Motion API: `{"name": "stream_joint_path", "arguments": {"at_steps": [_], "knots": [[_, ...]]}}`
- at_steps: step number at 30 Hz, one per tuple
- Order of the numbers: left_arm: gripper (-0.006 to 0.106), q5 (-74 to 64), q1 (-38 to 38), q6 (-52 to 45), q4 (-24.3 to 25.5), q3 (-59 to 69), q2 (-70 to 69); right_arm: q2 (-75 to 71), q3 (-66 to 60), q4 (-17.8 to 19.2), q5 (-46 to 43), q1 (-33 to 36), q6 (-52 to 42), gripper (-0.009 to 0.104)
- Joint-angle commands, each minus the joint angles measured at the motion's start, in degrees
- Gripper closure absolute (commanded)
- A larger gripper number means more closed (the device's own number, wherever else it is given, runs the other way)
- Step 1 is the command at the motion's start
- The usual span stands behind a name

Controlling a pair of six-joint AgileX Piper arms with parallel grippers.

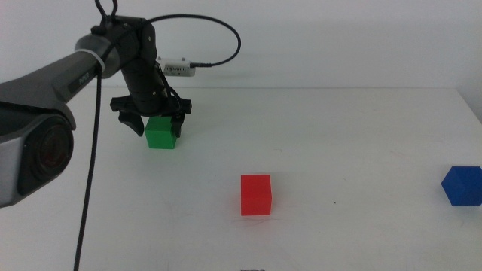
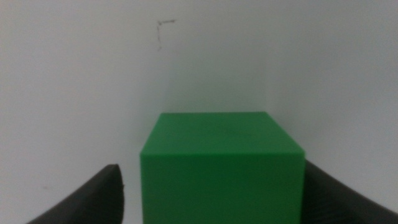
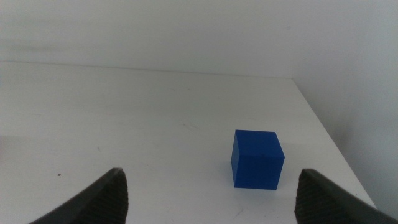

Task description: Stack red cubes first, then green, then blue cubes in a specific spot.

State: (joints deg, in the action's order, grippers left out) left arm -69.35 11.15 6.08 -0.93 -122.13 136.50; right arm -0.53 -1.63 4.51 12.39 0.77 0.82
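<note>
A white worktop (image 1: 339, 120) seen from above and in front holds three small cubes, well apart from one another. The red cube (image 1: 255, 194) sits alone near the centre, slightly toward 6 o'clock, with nothing on it, so it appears to mark the base of the stack. The green cube (image 1: 161, 132) rests on the worktop toward 10 o'clock from the red one. The left hand (image 1: 154, 120) reaches in from the left and hangs right over the green cube, its two dark fingers spread apart and lowered on either side, as if lined up to close on it. In the left wrist view the green cube (image 2: 221, 165) fills the gap between the fingers, with a sliver of white showing on one side, so it is not yet clamped. The blue cube (image 1: 461, 185) lies at the 3 o'clock edge, well away from the others. The right hand (image 3: 211, 193) waits off to that side with its fingers apart, the blue cube (image 3: 257, 158) lying ahead of it, untouched.
</note>
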Motion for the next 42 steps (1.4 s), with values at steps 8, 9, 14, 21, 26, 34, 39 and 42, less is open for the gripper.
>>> {"name": "stream_joint_path", "arguments": {"at_steps": [8,9,14,21,26,34,39,42], "knots": [[0.06,0.33,0.04,0.05,-0.81,-1.81,-3.61,-1.3,0.98,0.52,-4.37,0.14,-0.31,0.001],[0.071,-0.78,0.04,0.05,-0.83,-1.81,-4.02,-1.3,0.98,0.52,-4.37,0.14,-0.31,0.001],[0.08,-1.94,1.0,1.56,-0.06,0.48,-8.24,-1.3,0.98,0.52,-4.37,0.14,-0.31,0.001],[0.08,4.47,8.55,14.15,5.22,19.7,-25.78,-1.3,0.98,0.52,-4.37,0.14,-0.31,0.001],[0.08,0.55,15.93,22.81,7.56,20.28,-28.24,-1.3,0.98,0.52,-4.37,0.14,-0.31,0.001],[0.08,0.44,25.8,34.13,7.57,20.28,-28.24,-1.3,0.98,0.52,-4.37,0.14,-0.31,0.001],[0.08,2.1,28.68,35.97,6.14,20.28,-27.13,-1.3,0.98,0.52,-4.37,0.14,-0.31,0.001],[0.08,2.64,29.38,36.07,5.58,20.28,-26.25,-1.3,0.98,0.52,-4.37,0.14,-0.31,0.001]]}}
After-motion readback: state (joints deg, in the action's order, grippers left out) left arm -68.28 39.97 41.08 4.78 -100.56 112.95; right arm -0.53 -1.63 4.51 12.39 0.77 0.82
